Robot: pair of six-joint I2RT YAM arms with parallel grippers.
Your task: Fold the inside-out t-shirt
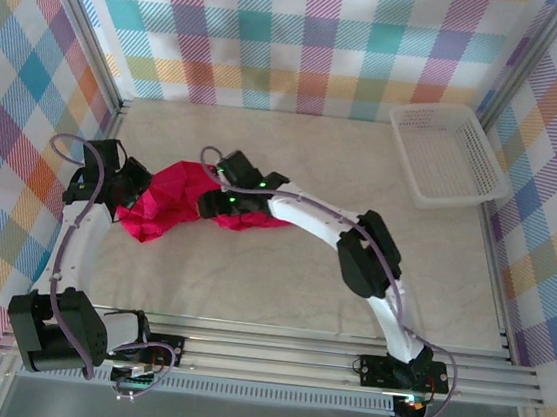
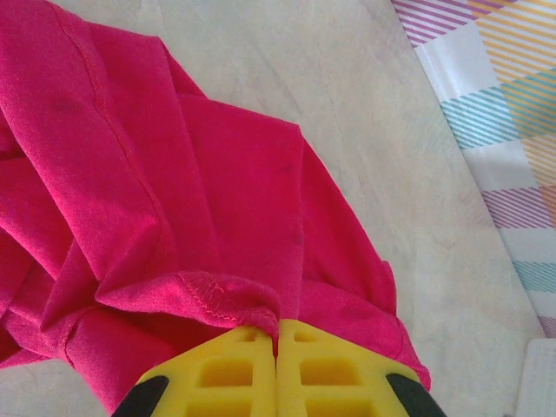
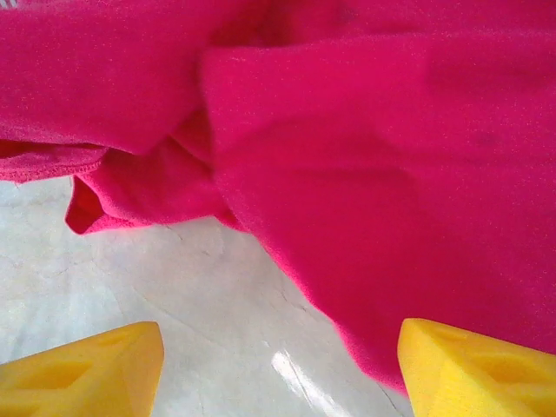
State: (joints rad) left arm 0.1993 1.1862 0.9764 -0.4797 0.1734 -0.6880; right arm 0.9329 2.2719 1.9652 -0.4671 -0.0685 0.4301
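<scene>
The inside-out t-shirt (image 1: 171,203) lies crumpled in a crimson heap at the left middle of the table. My left gripper (image 1: 136,189) sits at the heap's left edge. In the left wrist view its yellow fingers (image 2: 228,373) are pressed together, pinching a stitched hem fold of the t-shirt (image 2: 174,191). My right gripper (image 1: 217,200) is at the heap's right side. In the right wrist view it (image 3: 280,373) stands open over bare table, with nothing between its fingers. An edge of the t-shirt (image 3: 365,156) hangs just beside the right fingertip (image 3: 473,369).
A white mesh basket (image 1: 448,153) stands at the back right corner. The pale table (image 1: 280,279) is walled by checked panels on three sides, with a metal rail along the near edge. The left wall lies close behind the left arm.
</scene>
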